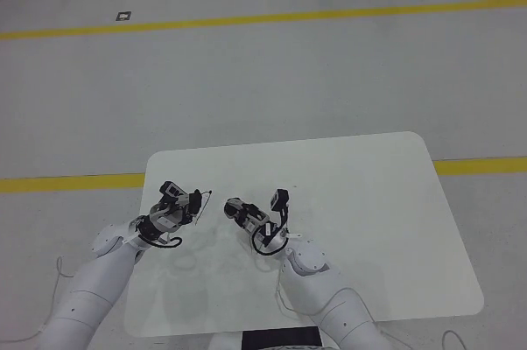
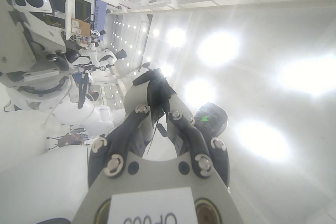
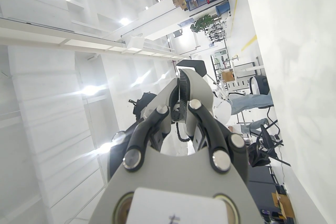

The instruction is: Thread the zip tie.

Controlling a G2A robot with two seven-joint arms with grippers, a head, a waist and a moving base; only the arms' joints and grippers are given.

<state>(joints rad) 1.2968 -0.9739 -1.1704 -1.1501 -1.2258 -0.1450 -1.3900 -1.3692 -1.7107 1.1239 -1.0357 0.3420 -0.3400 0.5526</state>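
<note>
The right gripper (image 3: 183,76) had its fingers pressed together at the tips, the white table (image 3: 296,51) close beside it.

The top camera looks straight down from high above at the table (image 1: 377,175). Each wrist camera sits close behind its own arm's tip, facing up into the hall. The top view shares the left gripper (image 1: 197,203) and right gripper (image 1: 232,208) with them.

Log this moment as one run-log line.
left end effector: shut on zip tie | right end effector: shut, apart from zip tie | both above table | threading: no closed loop visible
</note>
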